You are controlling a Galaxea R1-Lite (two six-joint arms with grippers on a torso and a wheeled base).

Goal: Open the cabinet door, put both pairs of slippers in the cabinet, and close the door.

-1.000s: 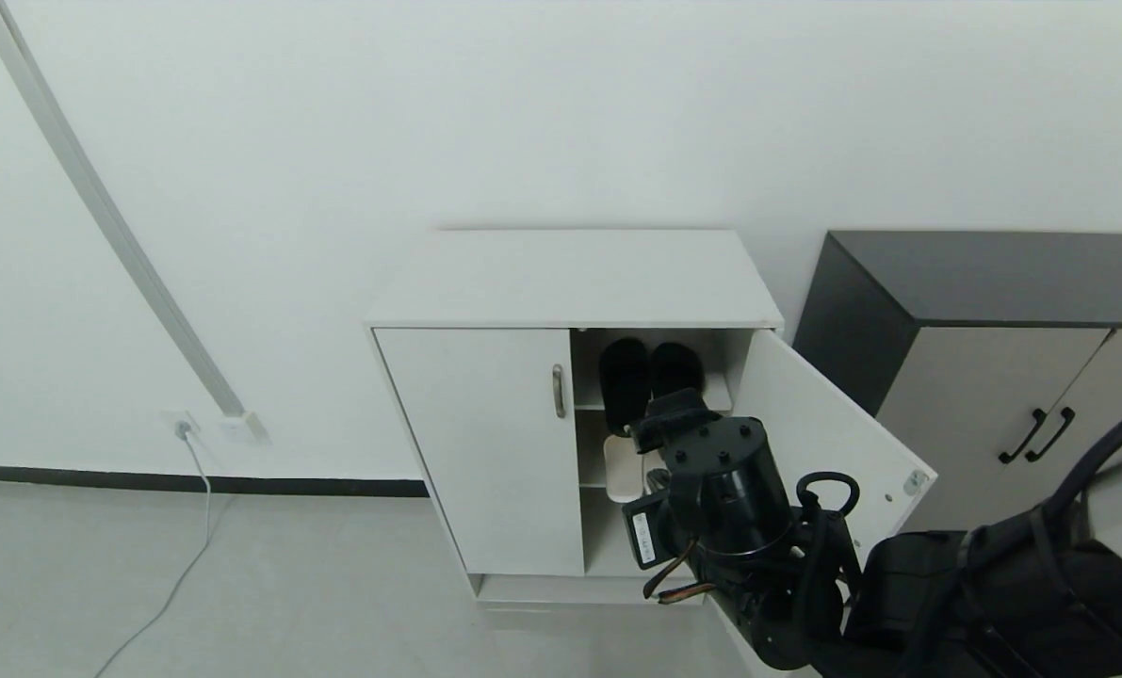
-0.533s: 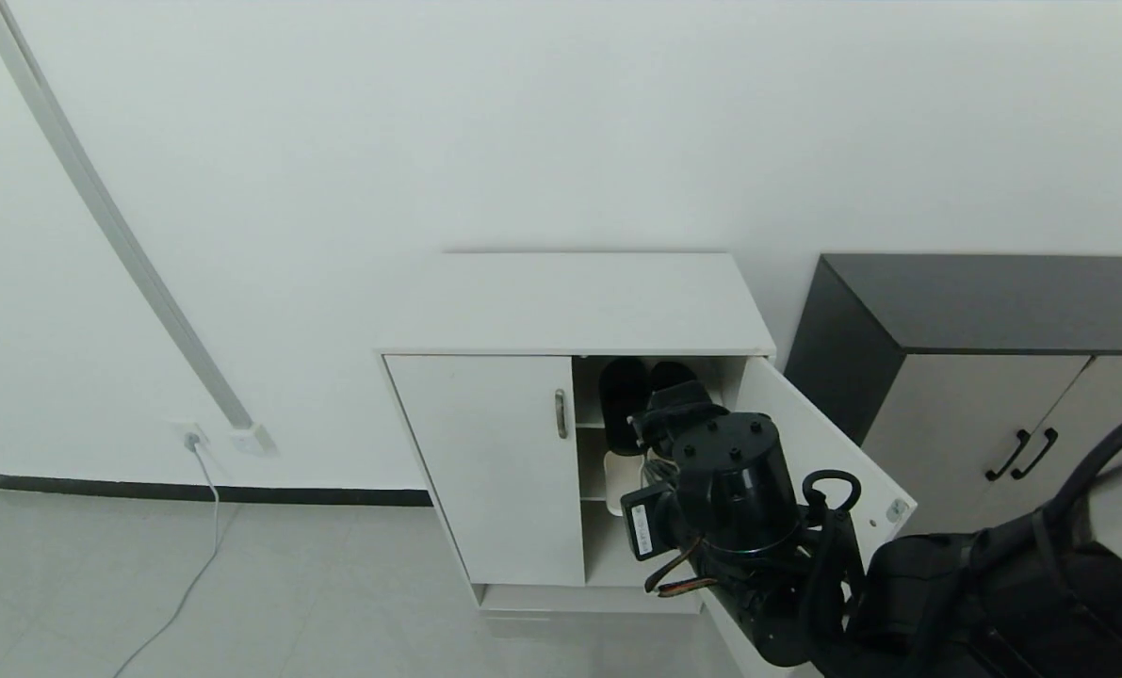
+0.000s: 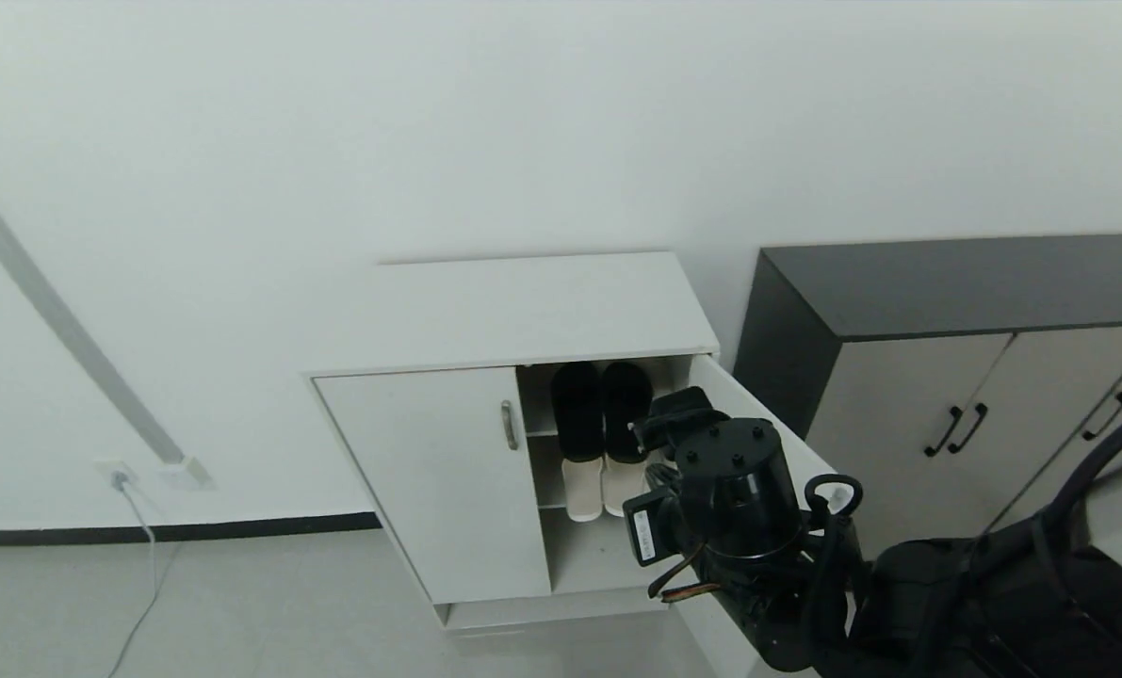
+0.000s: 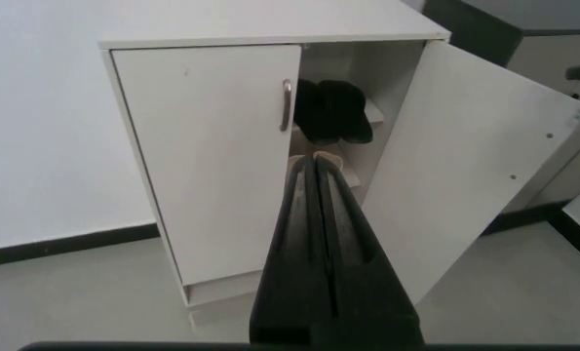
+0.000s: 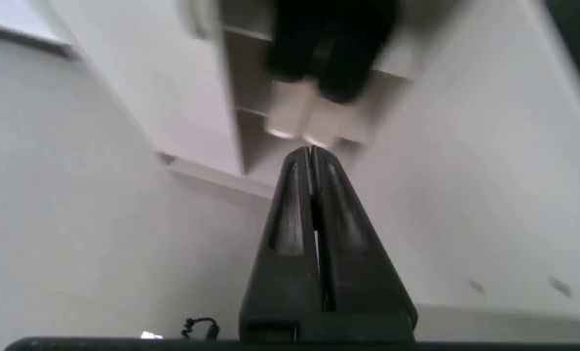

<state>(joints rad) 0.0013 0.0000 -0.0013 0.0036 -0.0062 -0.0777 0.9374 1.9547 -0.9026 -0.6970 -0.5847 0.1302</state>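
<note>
The white cabinet (image 3: pixel 523 311) stands against the wall with its left door shut and its right door (image 3: pixel 725 388) swung open. A pair of black slippers (image 3: pixel 600 410) lies on the top shelf. A pair of white slippers (image 3: pixel 603 485) lies on the shelf below. My right gripper (image 5: pixel 312 156) is shut and empty, just outside the opening, pointing at the white slippers (image 5: pixel 304 117). My left gripper (image 4: pixel 315 161) is shut and empty, farther back, facing the open cabinet (image 4: pixel 212 146).
A dark cabinet (image 3: pixel 947 377) with grey doors stands close to the right of the open door. A wall socket with a cable (image 3: pixel 118 476) sits low on the left. Bare floor (image 3: pixel 193 603) lies left of the white cabinet.
The head camera has shifted, so the cabinet shows further left. My right arm now sits right of the opening, and both white slippers are uncovered.
</note>
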